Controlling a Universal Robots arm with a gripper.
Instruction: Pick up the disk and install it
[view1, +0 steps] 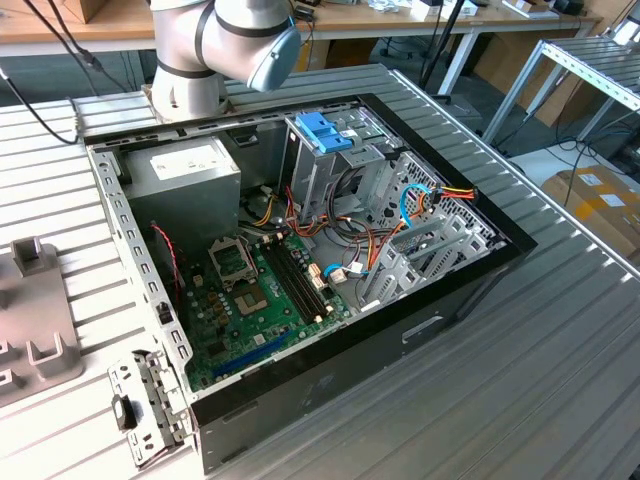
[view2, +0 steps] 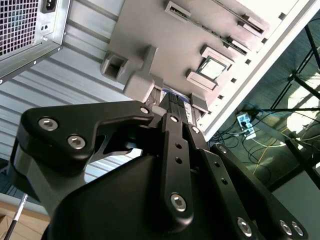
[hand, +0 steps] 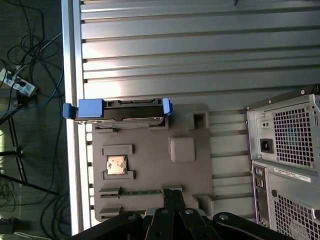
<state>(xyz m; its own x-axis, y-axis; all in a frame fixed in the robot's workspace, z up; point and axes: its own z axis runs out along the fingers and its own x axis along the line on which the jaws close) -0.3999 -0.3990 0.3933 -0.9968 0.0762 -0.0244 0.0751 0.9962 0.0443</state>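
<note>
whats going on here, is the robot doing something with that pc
A Universal Robots arm is set to install a drive. Its black gripper is shut on nothing and hangs over a flat grey fixture plate on the ribbed metal table. The grey-silver disk in its bright blue plastic frame sits at that plate's edge, not yet picked up. The open black computer case waits beside it.

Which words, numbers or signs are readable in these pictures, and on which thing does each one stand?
No text can be read in any of these pictures.
Power supply label: the print is too small to read.
Computer case sticker: blurred.
Cardboard box labels: too small to read.
Disk: no readable print shows on it.
</note>
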